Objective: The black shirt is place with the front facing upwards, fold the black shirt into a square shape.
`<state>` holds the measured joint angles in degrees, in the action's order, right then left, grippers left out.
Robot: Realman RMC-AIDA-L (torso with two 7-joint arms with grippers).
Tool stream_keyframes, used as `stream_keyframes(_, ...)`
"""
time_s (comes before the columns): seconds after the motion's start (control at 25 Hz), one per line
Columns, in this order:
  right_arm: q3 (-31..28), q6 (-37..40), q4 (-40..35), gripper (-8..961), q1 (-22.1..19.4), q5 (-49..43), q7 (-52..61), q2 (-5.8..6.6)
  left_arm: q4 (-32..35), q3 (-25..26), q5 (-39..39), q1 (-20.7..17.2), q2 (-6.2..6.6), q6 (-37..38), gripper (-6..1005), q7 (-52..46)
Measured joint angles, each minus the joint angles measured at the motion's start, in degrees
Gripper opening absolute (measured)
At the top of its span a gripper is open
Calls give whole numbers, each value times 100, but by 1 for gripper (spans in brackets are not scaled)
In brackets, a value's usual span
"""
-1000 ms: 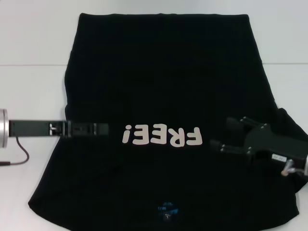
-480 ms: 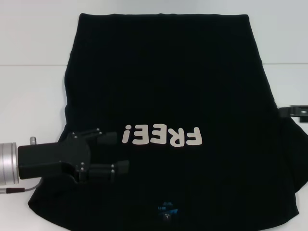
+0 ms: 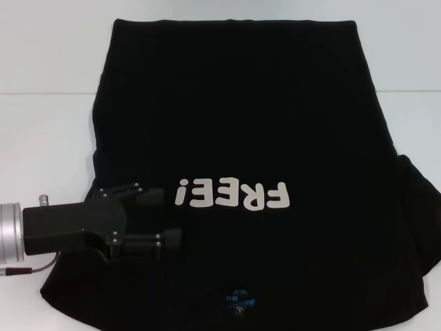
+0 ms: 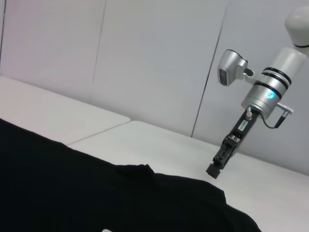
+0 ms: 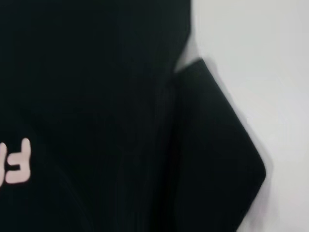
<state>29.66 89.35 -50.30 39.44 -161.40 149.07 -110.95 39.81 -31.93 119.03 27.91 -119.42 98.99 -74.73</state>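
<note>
White table (image 3: 48, 131) carries the shirt (image 3: 234, 117), spread flat with the "FREE!" print facing up and the blue neck label at the near edge. Since half a second ago, the left hand (image 3: 169, 217) is hardly shifted over the shirt's left side beside the print, fingers apart; the right hand (image 4: 215, 168), then at the right margin, is gone from the head view and hangs above bare table past the right sleeve, its fingers not discernible. Bare table is left on both sides.
</note>
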Motion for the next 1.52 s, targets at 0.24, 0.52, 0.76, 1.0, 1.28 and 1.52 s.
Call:
stream_keyframes(0.24,3,-361,594,929,8,-5,-26,60,-4,2,31,-10,5,-35,887,-1)
stream_keyframes(0.52,30,-532,808,925,180,3,-114,22,-17,12,38,-14,9,-40,888,-1)
stream_keyframes(0.76,195,-709,1132,922,327,-5,-124,36,-30,12,41,-19,8,-40,888,0)
stream_keyframes(1.0,344,-756,1110,918,359,-23,-131,21,-11,12,41,-23,8,-28,888,1)
stream_keyframes(1.28,454,-781,1086,785,362,-35,-142,12,-2,12,27,-23,17,-26,887,-50)
stream_keyframes(1.52,502,-802,1076,516,363,-39,-143,22,-13,12,27,-23,24,-33,888,-56)
